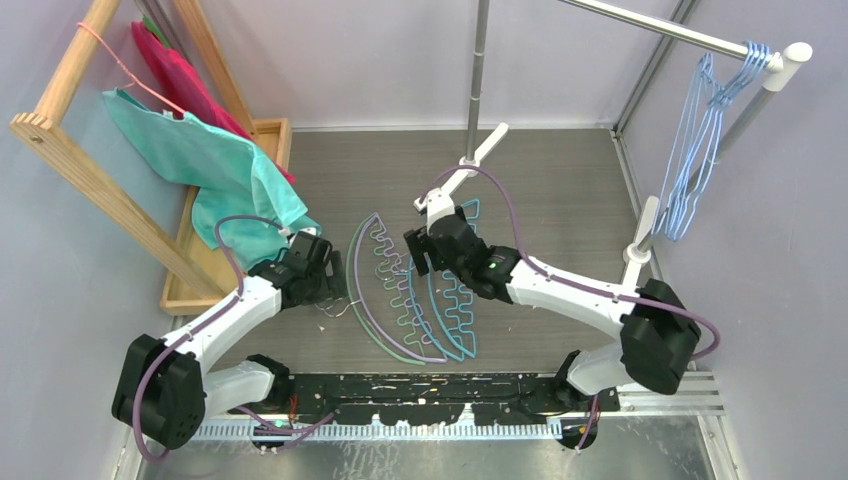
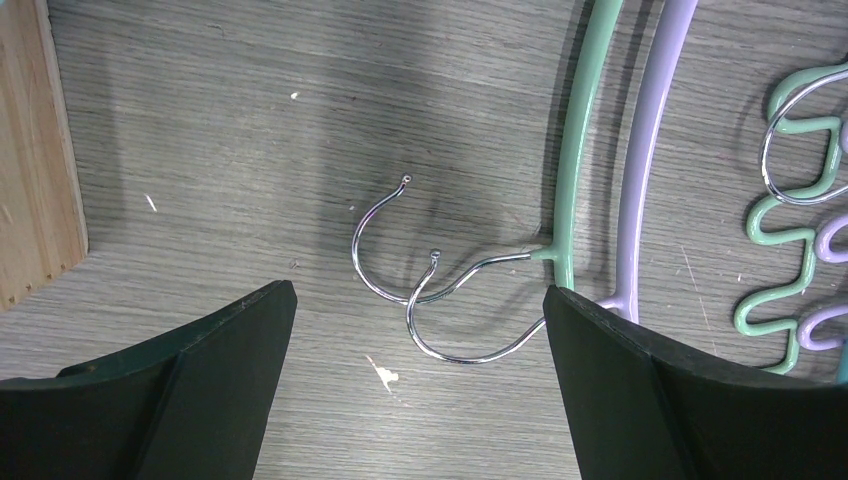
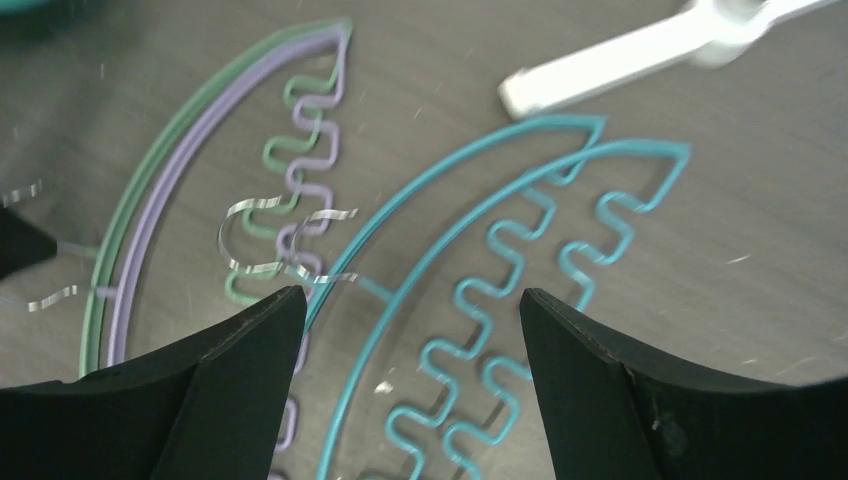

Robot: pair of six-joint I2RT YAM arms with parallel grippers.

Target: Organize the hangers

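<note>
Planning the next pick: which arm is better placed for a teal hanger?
Right. The right gripper, open, hovers over the two teal hangers, with their arches directly beneath its jaws. The left gripper, also open, sits over the green and lilac hangers' hooks, farther from the teal ones.

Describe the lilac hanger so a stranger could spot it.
Start at the middle of the grey table. The lilac hanger lies flat there, nested just inside the green hanger on the left, with two teal hangers to its right. It alone is pale purple.
</note>
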